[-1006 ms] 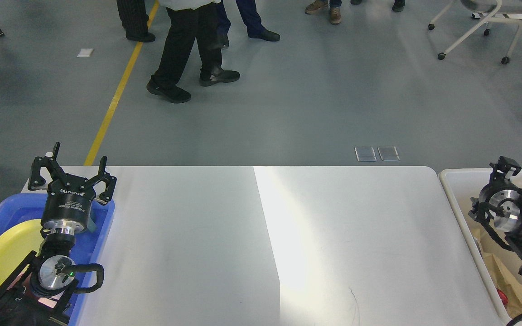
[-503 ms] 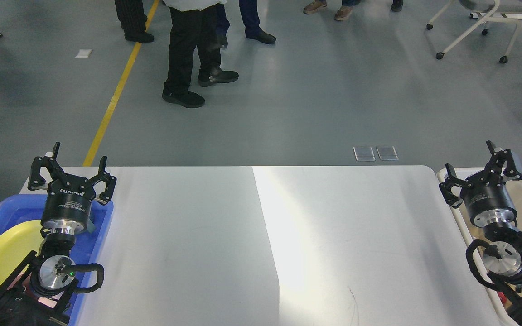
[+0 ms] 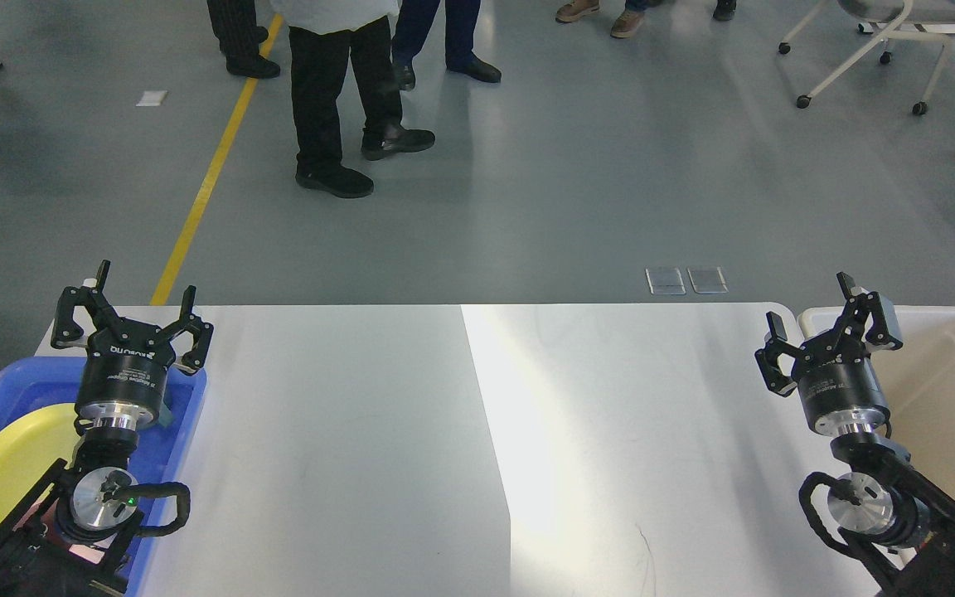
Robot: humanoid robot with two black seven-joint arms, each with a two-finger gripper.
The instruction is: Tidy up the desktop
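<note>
Blue tray (image 3: 187, 398) at lower left is cut off by the frame edge and partly covered by the left arm; yellow plate (image 3: 5, 464) inside it shows only in part. Cream-white bin (image 3: 942, 319) at far right is cut by the right edge, its near wall hidden behind the right arm; contents can't be made out. People (image 3: 336, 91) standing on the grey floor beyond are visible from the waist down only. Chair (image 3: 867, 50) at top right is cropped.

Desktop (image 3: 444, 448): large white matte top with rounded far corners, filling the lower middle of the view between tray and bin, brighter glare band on the right half, faint thin scratch near the bottom edge. Near edge out of frame.

Left gripper (image 3: 128, 318) hovers over the tray's far rim, fingers spread, holding nothing. Right gripper (image 3: 830, 327) is over the desktop's far right corner, just beside the bin, fingers spread, empty.

Versus half a second ago: right arm has shifted left, off the bin and onto the desktop edge, so more of the bin interior shows. Left arm unchanged. Person in black trousers has shifted stance slightly.
</note>
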